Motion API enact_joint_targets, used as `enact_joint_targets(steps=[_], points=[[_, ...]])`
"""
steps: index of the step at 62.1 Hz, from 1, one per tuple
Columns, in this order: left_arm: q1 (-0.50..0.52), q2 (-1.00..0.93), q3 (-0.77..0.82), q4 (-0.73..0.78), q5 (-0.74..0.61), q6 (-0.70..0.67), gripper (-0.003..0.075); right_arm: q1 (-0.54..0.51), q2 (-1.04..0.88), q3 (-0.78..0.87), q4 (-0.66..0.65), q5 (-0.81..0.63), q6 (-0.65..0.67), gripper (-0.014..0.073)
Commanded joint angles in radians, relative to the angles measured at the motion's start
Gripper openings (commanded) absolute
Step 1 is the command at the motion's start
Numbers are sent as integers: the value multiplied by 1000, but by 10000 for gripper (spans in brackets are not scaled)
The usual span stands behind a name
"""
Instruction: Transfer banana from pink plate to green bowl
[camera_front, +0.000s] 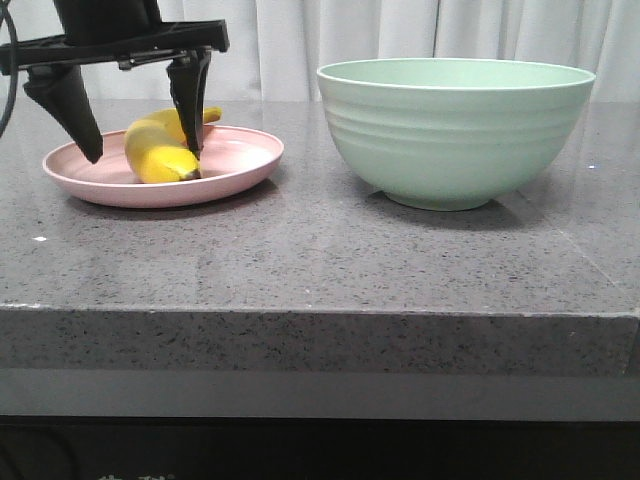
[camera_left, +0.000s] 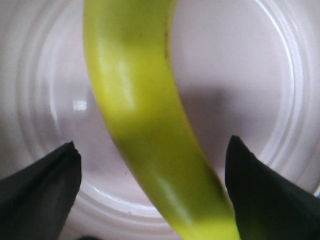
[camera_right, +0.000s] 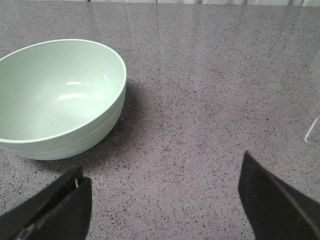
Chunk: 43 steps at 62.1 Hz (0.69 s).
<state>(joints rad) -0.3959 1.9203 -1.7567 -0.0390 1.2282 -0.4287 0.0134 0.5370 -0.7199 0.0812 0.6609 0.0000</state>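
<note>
The yellow banana (camera_front: 158, 148) lies on the pink plate (camera_front: 245, 160) at the left of the counter. My left gripper (camera_front: 143, 155) is open and lowered over the plate, one finger on each side of the banana, not clamped on it. In the left wrist view the banana (camera_left: 140, 120) runs between the open fingers above the plate (camera_left: 235, 65). The green bowl (camera_front: 455, 130) stands empty to the right; it also shows in the right wrist view (camera_right: 55, 95). My right gripper (camera_right: 162, 200) is open and empty above bare counter beside the bowl.
The grey speckled stone counter (camera_front: 320, 250) has its front edge near the camera. White curtains hang behind. A pale object's edge (camera_right: 311, 131) shows at the side of the right wrist view.
</note>
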Motion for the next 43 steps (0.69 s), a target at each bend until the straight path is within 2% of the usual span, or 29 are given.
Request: enact_joint_targets(steps=[1, 43], points=[[-10, -44, -32, -12, -26, -34, 567, -2, 15, -27, -6, -89, -12, 612], [-10, -32, -32, -10, -55, -38, 566, -2, 15, -27, -6, -89, -12, 612]])
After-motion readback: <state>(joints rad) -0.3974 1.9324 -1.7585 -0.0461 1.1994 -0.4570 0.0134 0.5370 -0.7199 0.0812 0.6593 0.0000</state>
